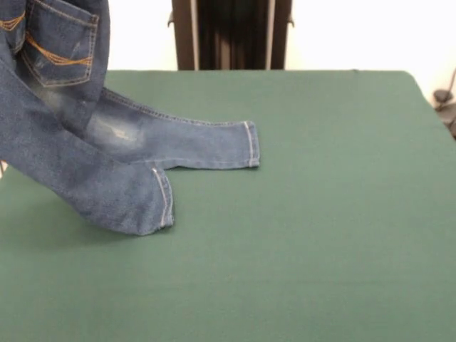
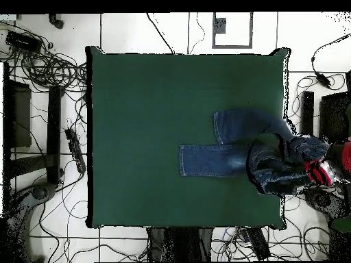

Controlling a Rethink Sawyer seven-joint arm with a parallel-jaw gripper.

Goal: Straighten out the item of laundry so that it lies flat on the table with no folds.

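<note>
The blue denim jeans (image 1: 107, 142) are held up by the waist at the front view's top left, out of frame. The orange-stitched back pockets (image 1: 60, 43) hang in the air. Both legs slope down and their hems (image 1: 249, 144) rest on the green table (image 1: 320, 214). In the overhead view the jeans (image 2: 226, 159) lie at the table's (image 2: 151, 123) right side, with the bunched waist past the right edge. My red-and-black gripper (image 2: 320, 171) is at the waist there. The front view doesn't show my gripper.
The robot's pedestal (image 1: 231, 34) stands behind the table's far edge. Cables and dark equipment (image 2: 51, 103) lie on the floor left of the table in the overhead view, and more equipment (image 2: 308, 113) stands on the right.
</note>
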